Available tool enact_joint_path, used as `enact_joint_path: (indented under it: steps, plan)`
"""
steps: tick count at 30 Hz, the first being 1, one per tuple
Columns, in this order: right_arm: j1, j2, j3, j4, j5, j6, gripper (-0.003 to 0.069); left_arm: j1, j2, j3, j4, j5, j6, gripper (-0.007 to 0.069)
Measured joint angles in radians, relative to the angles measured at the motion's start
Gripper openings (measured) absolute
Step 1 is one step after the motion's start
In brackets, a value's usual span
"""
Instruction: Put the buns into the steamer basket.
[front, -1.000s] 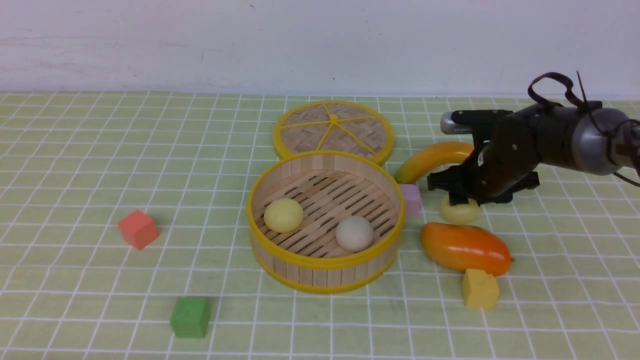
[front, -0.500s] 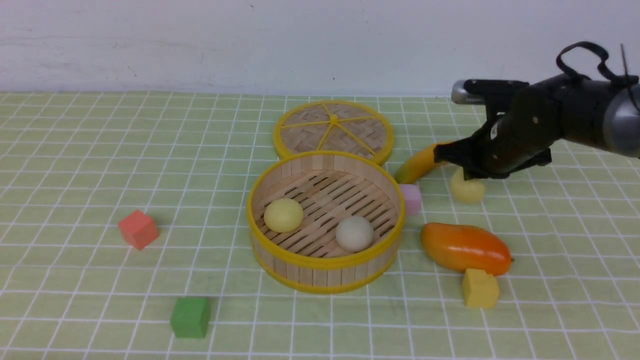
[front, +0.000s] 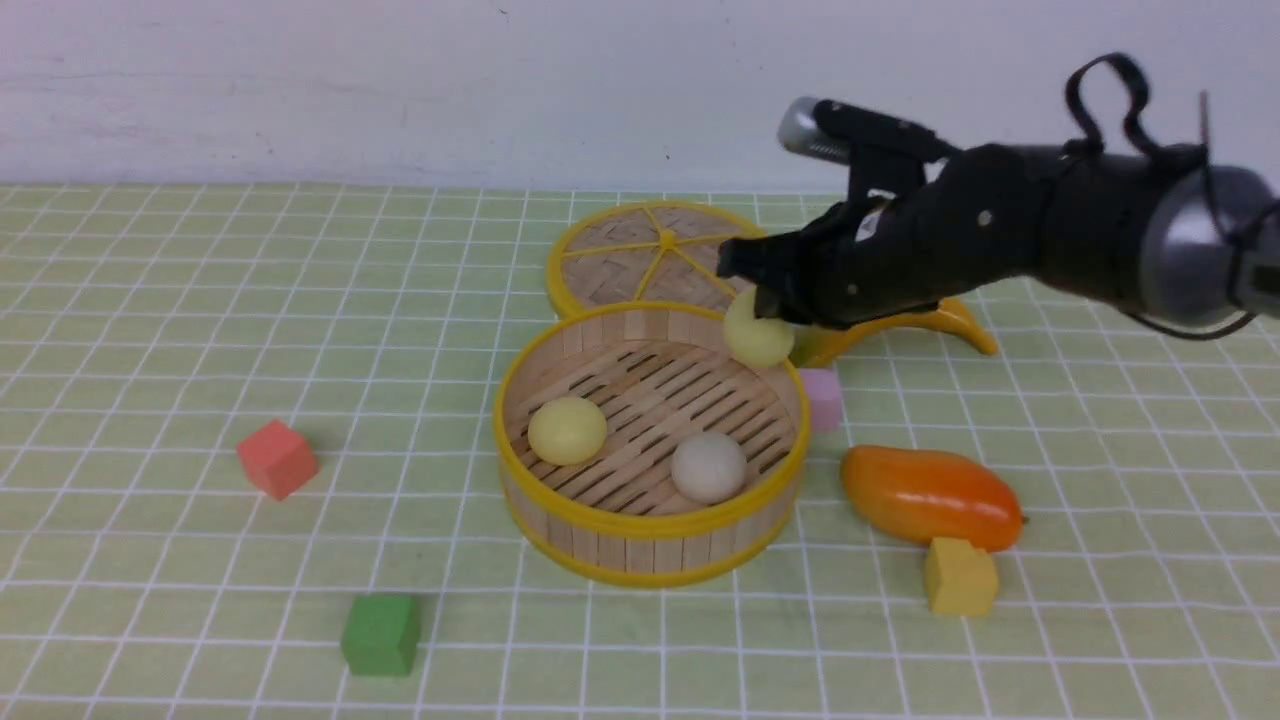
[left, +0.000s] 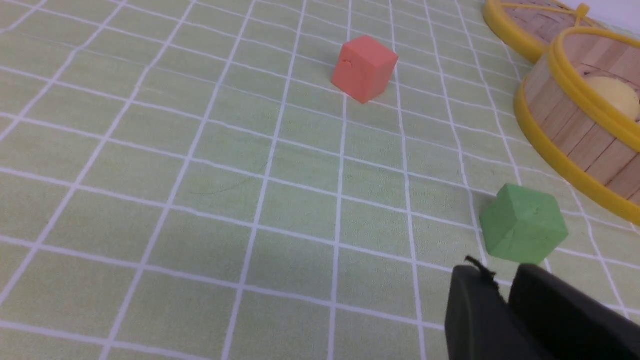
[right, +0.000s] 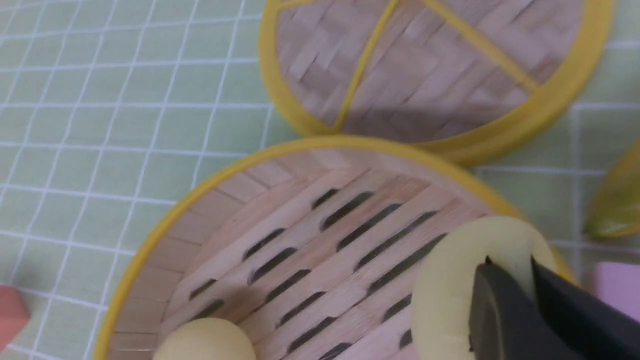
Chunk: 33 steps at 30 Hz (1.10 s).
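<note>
The steamer basket (front: 540, 375) stands mid-table, with a pale yellow bun (front: 567, 430) and an off-white bun (front: 708, 467) on its slatted floor. My right gripper (front: 765, 300) is shut on the third bun (front: 757, 335), pale yellow, held just above the basket's far right rim. In the right wrist view the held bun (right: 460, 280) hangs over the basket (right: 200, 195), pinched by the gripper (right: 510, 265). My left gripper (left: 500, 280) is part open and empty, low over the cloth next to a green cube (left: 522, 222); it does not show in the front view.
The flat woven lid (front: 667, 258) lies behind the basket. A banana (front: 900, 330) and pink cube (front: 822, 398) sit right of it, a mango (front: 930, 495) and yellow cube (front: 960, 575) nearer. A red cube (front: 277, 458) and green cube (front: 380, 633) lie left.
My right gripper has lifted the pale yellow bun off the cloth beside the banana and carried it left, to above the basket's far right rim.
</note>
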Motion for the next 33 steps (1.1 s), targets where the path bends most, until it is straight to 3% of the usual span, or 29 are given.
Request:
enact_joint_path:
  steps: [6, 12, 17, 21, 26, 29, 33]
  plan:
    - [0.011, 0.102, 0.000, 0.045, -0.021, -0.002, 0.0057, 0.000, 0.000, 0.000, 0.000, 0.000, 0.000, 0.0102]
    - [0.011, 0.101, -0.001, 0.047, -0.006, -0.002, 0.0275, 0.000, 0.000, 0.000, 0.000, 0.000, 0.000, 0.0102]
    - [0.008, 0.005, -0.001, 0.030, 0.141, -0.005, 0.0511, 0.000, 0.000, 0.000, 0.000, 0.000, 0.000, 0.0102]
    - [0.001, -0.157, -0.001, -0.046, 0.292, -0.006, 0.0618, 0.000, 0.000, 0.000, 0.000, 0.000, 0.000, 0.0102]
    - [-0.001, -0.391, -0.001, -0.152, 0.540, -0.006, 0.0615, 0.000, 0.000, 0.000, 0.000, 0.000, 0.000, 0.0102]
    - [-0.001, -0.554, -0.001, -0.220, 0.770, -0.007, 0.0561, 0.000, 0.000, 0.000, 0.000, 0.000, 0.000, 0.0102]
    - [-0.001, -0.761, 0.008, -0.322, 0.908, -0.008, 0.0458, 0.000, 0.000, 0.000, 0.000, 0.000, 0.000, 0.0102]
